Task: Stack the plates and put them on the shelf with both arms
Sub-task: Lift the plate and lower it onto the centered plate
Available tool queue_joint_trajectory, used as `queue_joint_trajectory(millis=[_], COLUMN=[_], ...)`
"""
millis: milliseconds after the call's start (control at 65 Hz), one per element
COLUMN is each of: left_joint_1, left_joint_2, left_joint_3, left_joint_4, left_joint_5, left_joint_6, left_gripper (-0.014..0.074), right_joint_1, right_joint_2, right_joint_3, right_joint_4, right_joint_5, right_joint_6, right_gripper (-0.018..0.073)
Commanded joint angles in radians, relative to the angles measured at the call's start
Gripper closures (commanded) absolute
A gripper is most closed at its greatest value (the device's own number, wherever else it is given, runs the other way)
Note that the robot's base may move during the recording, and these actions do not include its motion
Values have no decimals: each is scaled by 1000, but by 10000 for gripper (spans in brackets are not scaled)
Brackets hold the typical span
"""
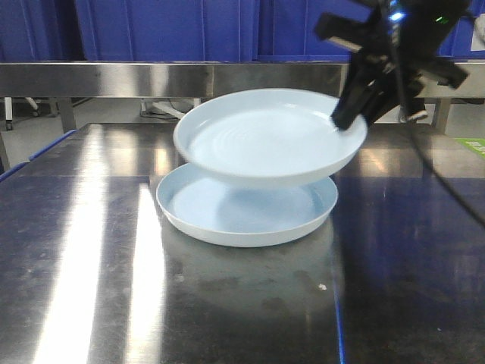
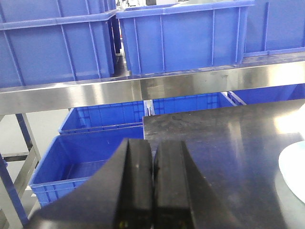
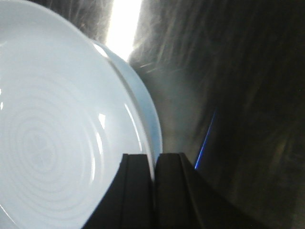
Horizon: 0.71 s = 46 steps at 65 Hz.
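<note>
Precariously, the upper plate [image 1: 265,133] hangs tilted just above the lower plate [image 1: 242,216], which lies flat on the counter [image 1: 83,250]; whether they touch at the back I cannot tell. Only the right end effector [image 1: 350,115] holds it, pinched narrow on the right rim. A glossy rim gripped at one edge could swivel or slip, dropping the plate onto the one below. It also sits offset to the right, so a release now would probably leave it riding on the lower rim. The left end effector [image 2: 153,155] is closed on nothing, off to the plates' left. Behind runs a steel shelf rail [image 1: 151,76] with blue bins [image 2: 181,38]; a black cable [image 1: 447,189] trails nearby.
</note>
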Motion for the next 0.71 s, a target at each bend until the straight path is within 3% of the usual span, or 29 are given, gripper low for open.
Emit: queue_joint_trajectory(millis=[0,462,523,692], left_joint_1=[1,1,1,1], left_joint_2=[4,4,4,4], left_joint_3=[-30,-30,-30,-30], left_joint_4=[-8,-8,-8,-8], left_joint_5=[-82,-82,-82,-82], left_joint_6=[-6,-6,-6,-6], left_gripper=[514,514,514,514], right_joint_1=[16,42,42,42], right_joint_2=[-25,35,35,35], right_joint_3=[-22,-21,-21,-21], right_joint_4=[31,30,29,8], right_joint_5=[-33,-44,-46,-40], right_joint_6=[6,19,19,20], right_gripper=[503,491,452,242])
